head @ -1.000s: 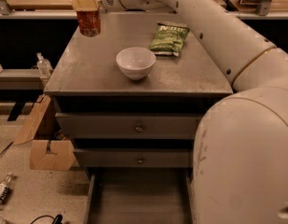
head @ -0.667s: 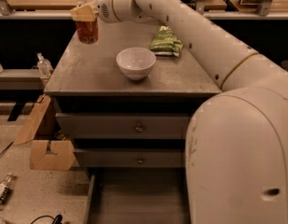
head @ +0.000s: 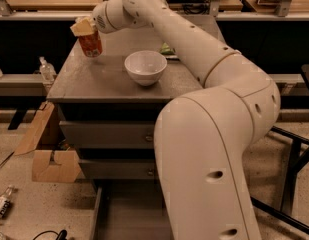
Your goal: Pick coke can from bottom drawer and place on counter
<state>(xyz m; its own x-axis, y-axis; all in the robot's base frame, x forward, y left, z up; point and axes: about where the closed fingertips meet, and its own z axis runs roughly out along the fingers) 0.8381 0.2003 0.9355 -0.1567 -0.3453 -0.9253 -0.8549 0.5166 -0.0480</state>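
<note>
The gripper (head: 86, 29) is at the far left part of the counter (head: 94, 82), at the end of the long white arm (head: 194, 41). Its fingers are closed on the top of the can (head: 91, 45), which hangs upright directly under them. The can's bottom is very close to the counter surface, but I cannot tell if it touches. To the right of the gripper and a little lower, a white bowl (head: 145, 66) stands on the counter, apart from the can. Further right, a small piece of the green bag (head: 167, 49) shows behind the arm. Far below the gripper, the drawer (head: 129, 211) is pulled out and its grey floor is visible. Below and left of the gripper, a cardboard box (head: 54, 165) lies on the floor.
</note>
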